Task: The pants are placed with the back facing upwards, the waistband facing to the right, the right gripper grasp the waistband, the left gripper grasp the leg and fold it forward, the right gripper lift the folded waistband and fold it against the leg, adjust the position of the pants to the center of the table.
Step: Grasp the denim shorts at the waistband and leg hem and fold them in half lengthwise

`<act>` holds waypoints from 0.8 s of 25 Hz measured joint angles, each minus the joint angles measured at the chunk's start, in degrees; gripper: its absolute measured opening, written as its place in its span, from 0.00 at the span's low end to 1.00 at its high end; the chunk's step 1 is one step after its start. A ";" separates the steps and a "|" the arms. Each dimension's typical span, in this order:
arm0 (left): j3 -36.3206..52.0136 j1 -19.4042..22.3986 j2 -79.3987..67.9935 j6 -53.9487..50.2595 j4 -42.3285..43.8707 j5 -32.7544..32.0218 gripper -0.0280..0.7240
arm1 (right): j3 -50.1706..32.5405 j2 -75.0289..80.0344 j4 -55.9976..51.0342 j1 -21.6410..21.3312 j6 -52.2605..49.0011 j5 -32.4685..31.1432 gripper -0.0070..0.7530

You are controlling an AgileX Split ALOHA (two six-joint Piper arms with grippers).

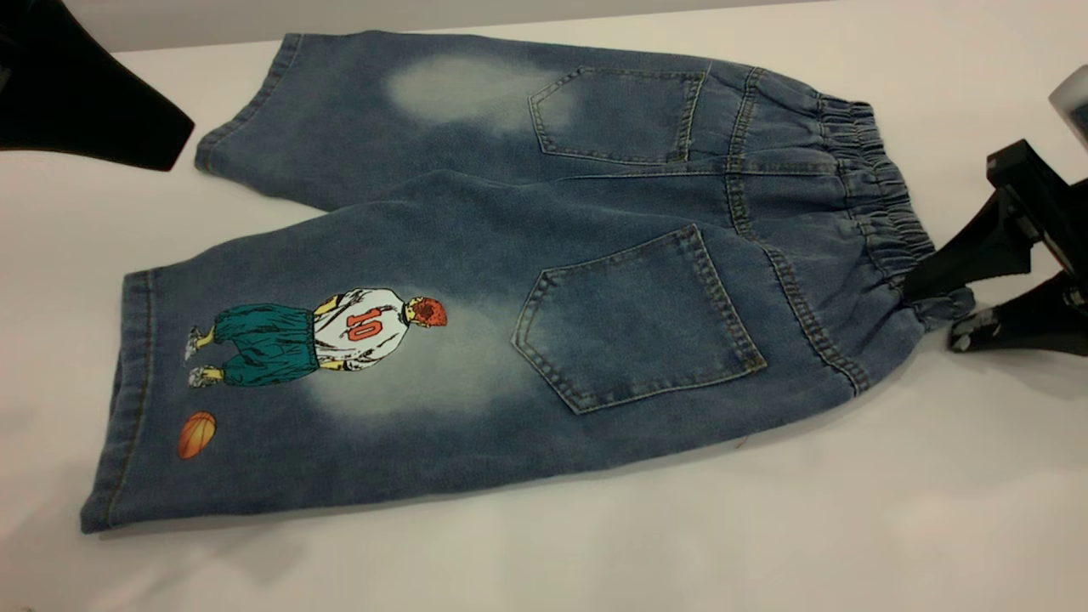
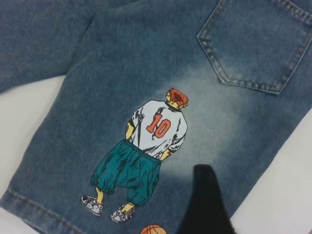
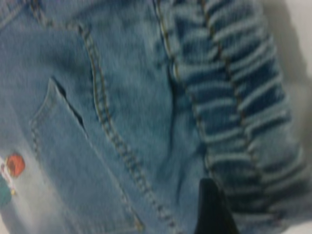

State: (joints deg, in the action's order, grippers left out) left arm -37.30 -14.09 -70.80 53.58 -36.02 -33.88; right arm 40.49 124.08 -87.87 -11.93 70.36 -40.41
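The pants (image 1: 510,280) lie flat on the table (image 1: 765,527), back up, with both back pockets showing. The ruched waistband (image 1: 875,195) is at the right. The leg (image 1: 280,382) with the number 10 player and the orange ball is the near one, at the left. My right gripper (image 1: 935,316) is closing on the waistband's near corner, which bunches between its jaws. Close up, one black finger (image 3: 212,209) lies on the waistband (image 3: 243,97); the other is hidden. My left gripper (image 1: 93,102) hovers open above the far left, over the printed leg (image 2: 156,131), touching nothing.
Bare white table surrounds the shorts in front and to the left. The plain leg (image 1: 374,102) with a faded patch reaches toward the table's back edge (image 1: 212,42). The right arm's black body (image 1: 1037,212) stands just off the waistband.
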 joint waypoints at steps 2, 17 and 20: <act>0.00 0.00 0.00 0.00 0.00 -0.05 0.65 | 0.32 0.00 -1.69 0.00 1.58 0.83 0.49; 0.00 0.00 0.00 0.16 0.00 -0.11 0.65 | 1.72 0.15 -1.97 0.00 2.17 0.20 0.49; 0.00 0.00 0.00 0.16 0.00 -0.17 0.65 | 1.67 0.21 -2.01 0.00 2.76 -0.71 0.49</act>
State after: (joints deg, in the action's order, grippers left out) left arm -37.30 -14.09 -70.80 53.75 -36.02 -34.05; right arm 42.16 124.29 -89.88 -11.93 73.12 -41.12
